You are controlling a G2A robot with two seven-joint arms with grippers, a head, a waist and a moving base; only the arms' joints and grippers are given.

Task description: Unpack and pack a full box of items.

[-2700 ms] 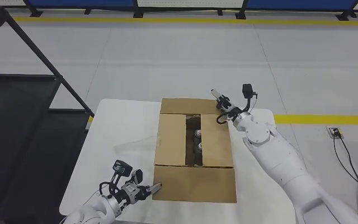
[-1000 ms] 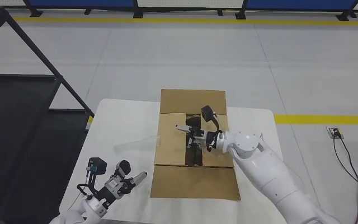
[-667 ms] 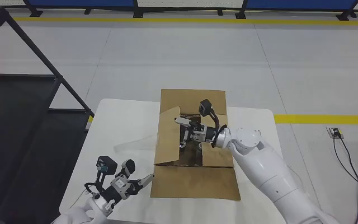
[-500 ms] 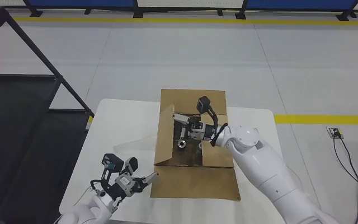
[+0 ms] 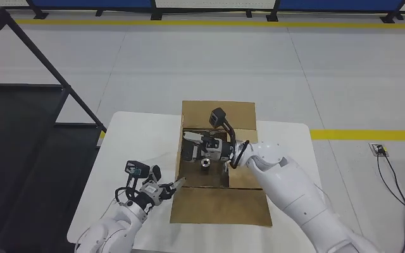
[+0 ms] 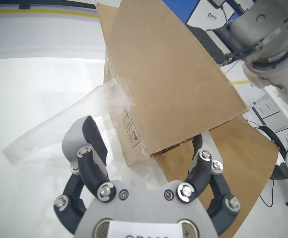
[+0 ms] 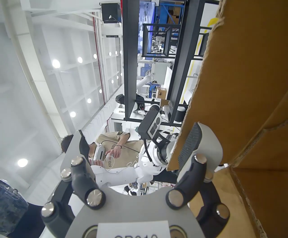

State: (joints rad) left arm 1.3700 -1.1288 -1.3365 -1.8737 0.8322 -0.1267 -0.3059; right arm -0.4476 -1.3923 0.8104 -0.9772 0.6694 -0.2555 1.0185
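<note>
Right gripper (image 5: 187,143) spread wide, one finger (image 7: 191,139) laid against raised side flap (image 7: 236,78). Left gripper (image 6: 144,133) spread too, held just beside near corner of box (image 5: 243,171). Box set mid-table (image 5: 139,136), top open, can (image 5: 205,164) seen inside.

Barely any print I can actually read from here

The box (image 6: 171,74) has two little framed handling symbols (image 6: 130,126) on its side wall, by the corner sitting on the table, too small to make out. There's a white sticker (image 6: 144,231) on the base plate of my left gripper (image 6: 144,130) and a second sticker (image 7: 133,229) on my right gripper (image 7: 137,130), both with their dark characters cropped off. A white panel (image 6: 213,13) out back has a small logo.
</note>
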